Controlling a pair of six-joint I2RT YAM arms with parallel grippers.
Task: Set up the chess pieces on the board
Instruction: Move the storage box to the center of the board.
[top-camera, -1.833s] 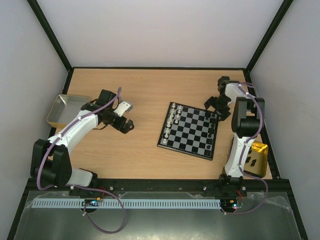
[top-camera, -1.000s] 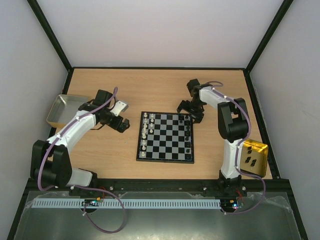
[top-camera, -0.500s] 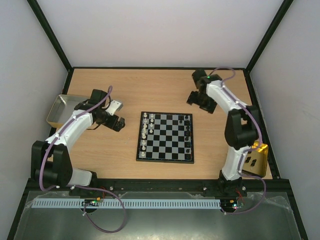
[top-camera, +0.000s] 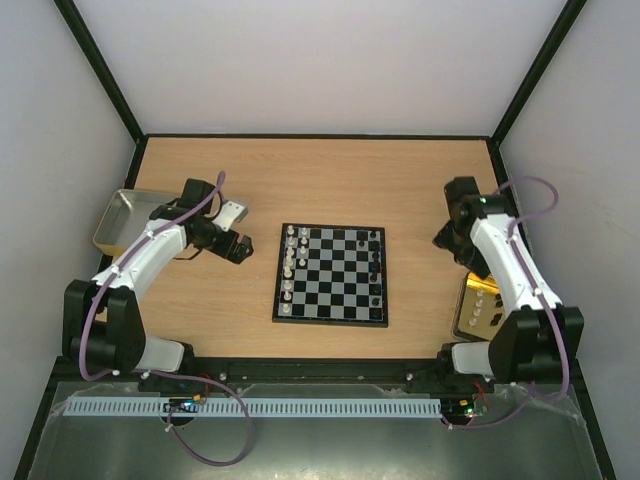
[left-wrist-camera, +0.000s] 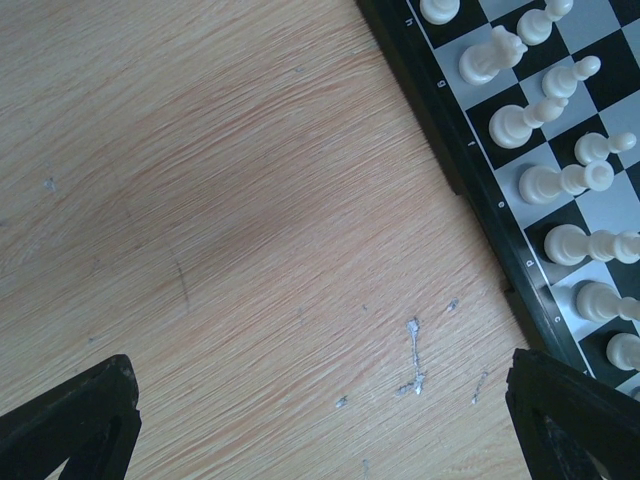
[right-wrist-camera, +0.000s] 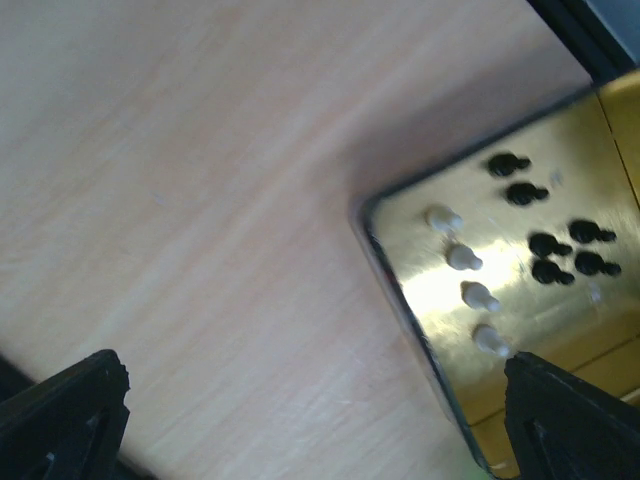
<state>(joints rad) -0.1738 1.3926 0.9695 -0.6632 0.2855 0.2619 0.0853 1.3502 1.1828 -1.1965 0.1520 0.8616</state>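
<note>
The board (top-camera: 330, 276) lies flat mid-table. White chess pieces (top-camera: 290, 262) stand in its two left columns and black pieces (top-camera: 375, 265) along its right edge. My left gripper (top-camera: 240, 249) hovers open and empty over bare wood just left of the board. In the left wrist view the gripper (left-wrist-camera: 325, 430) is spread wide, with the board's frame (left-wrist-camera: 470, 175) and white pieces (left-wrist-camera: 560, 182) at the upper right. My right gripper (top-camera: 458, 250) is open and empty beside the gold tin (top-camera: 480, 312). The right wrist view (right-wrist-camera: 320, 430) shows loose white pieces (right-wrist-camera: 465, 276) and black pieces (right-wrist-camera: 556, 242) in the tin (right-wrist-camera: 520, 330).
A silver metal tray (top-camera: 122, 218) sits at the far left edge of the table. Black enclosure posts and white walls stand around the table. The gold tin lies at the right front, close to the right arm's base.
The board slid left and squared up under the right gripper, which then lifted away and swung right toward the gold tin. The left gripper drew back slightly left.
</note>
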